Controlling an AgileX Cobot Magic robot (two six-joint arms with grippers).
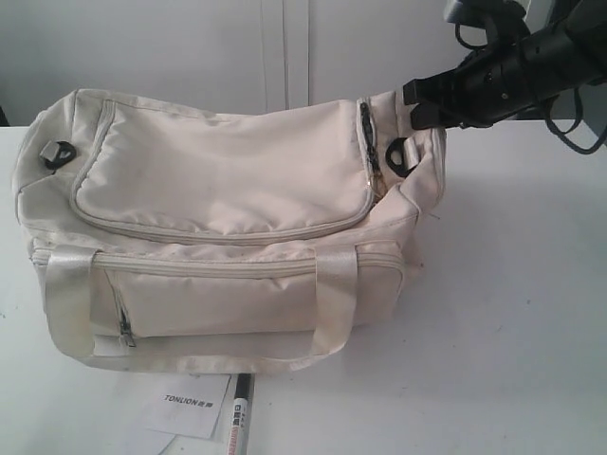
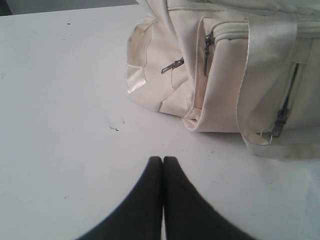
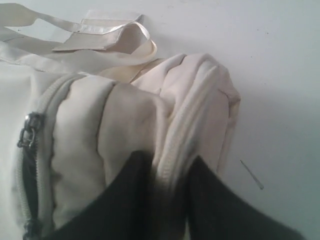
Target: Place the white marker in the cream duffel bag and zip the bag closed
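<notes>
The cream duffel bag (image 1: 228,180) lies on the white table, its curved top flap mostly zipped, with a short gap open at its right end (image 1: 366,128). My right gripper (image 1: 417,102) is closing on a fold of fabric and zip seam at that end; the wrist view shows the gripper (image 3: 170,162) still partly open around the fabric (image 3: 125,115). In front of the bag lies the white marker (image 1: 239,422), dark cap towards the bag. My left gripper (image 2: 163,159) is shut and empty over bare table near the bag's end (image 2: 225,75). It is outside the exterior view.
A white "TONLION" card (image 1: 190,403) lies beside the marker at the table's front edge. Strap handles (image 1: 332,284) hang down the bag's front. Black rings (image 1: 398,156) sit at the bag's ends. Bare table (image 1: 512,313) spreads right of the bag.
</notes>
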